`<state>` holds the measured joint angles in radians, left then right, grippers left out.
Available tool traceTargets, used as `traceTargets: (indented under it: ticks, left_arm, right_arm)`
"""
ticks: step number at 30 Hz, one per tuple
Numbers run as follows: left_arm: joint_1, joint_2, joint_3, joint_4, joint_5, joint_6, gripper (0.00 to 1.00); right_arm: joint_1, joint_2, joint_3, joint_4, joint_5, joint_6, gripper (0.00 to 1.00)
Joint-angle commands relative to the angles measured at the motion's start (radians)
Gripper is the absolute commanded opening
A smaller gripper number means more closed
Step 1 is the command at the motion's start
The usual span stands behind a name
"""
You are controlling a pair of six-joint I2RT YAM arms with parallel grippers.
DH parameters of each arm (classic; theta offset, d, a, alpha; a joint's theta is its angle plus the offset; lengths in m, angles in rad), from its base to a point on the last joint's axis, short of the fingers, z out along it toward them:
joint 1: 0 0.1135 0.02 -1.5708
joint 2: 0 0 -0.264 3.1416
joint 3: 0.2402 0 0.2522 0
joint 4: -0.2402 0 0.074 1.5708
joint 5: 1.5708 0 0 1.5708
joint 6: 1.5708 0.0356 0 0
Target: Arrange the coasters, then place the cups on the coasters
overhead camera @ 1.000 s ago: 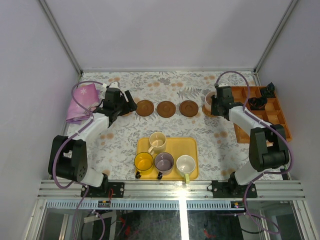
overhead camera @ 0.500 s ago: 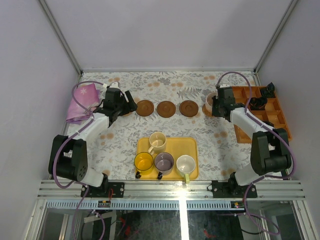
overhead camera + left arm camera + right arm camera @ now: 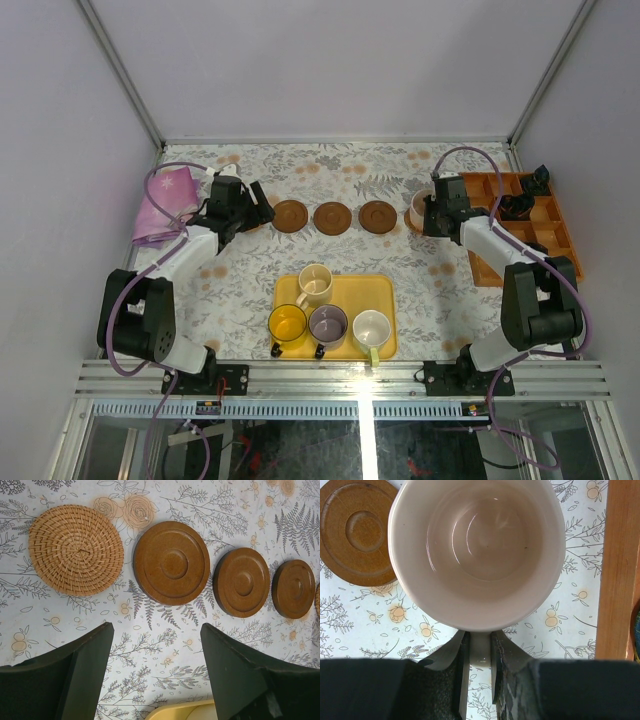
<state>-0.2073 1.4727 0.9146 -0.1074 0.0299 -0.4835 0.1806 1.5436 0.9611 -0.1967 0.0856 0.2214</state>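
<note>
At the near edge of the counter (image 3: pixel 240 290) lies a yellow tray (image 3: pixel 386 286) holding four cups: the yellow cup (image 3: pixel 287 325), the purple-grey cup (image 3: pixel 327 324) and the pale green-white cup (image 3: pixel 371 328) in the front row, with the cream cup (image 3: pixel 314 284) behind them. Farther back is a row of coasters: one woven coaster (image 3: pixel 76 550) at the left and three brown discs (image 3: pixel 171 563) beside it, all apart from each other. The left gripper (image 3: pixel 157 630) hangs above this row with its jaws wide apart and holds nothing. At the right end of the row, the right gripper (image 3: pixel 479 645) pinches the handle of the fifth cup, the pink cup (image 3: pixel 477 550), which is empty. Under it is another woven coaster. On the far right, the orange box (image 3: pixel 560 235) has small black objects (image 3: pixel 520 205) in its far compartments.
</note>
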Motion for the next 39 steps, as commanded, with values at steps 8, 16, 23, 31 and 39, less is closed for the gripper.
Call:
traceTargets:
  ticks: [8, 16, 23, 31, 39]
  left_arm:
    - [0.005, 0.010, 0.024, 0.031, 0.007, 0.010, 0.70]
    - [0.005, 0.018, 0.021, 0.038, 0.012, 0.007, 0.70]
    - [0.005, 0.017, 0.014, 0.040, 0.014, 0.003, 0.70]
    - [0.005, 0.016, 0.013, 0.040, 0.017, 0.005, 0.70]
    - [0.005, 0.013, 0.012, 0.041, 0.022, 0.003, 0.70]
  right_arm:
    - [-0.006, -0.009, 0.036, 0.118, 0.021, 0.011, 0.00]
    - [-0.005, 0.017, 0.044, 0.140, 0.035, 0.012, 0.00]
    - [-0.005, 0.033, 0.055, 0.132, 0.040, 0.015, 0.00]
    - [-0.006, 0.020, 0.057, 0.106, 0.038, 0.028, 0.33]
    - [-0.006, -0.019, 0.049, 0.077, 0.057, 0.033, 0.59]
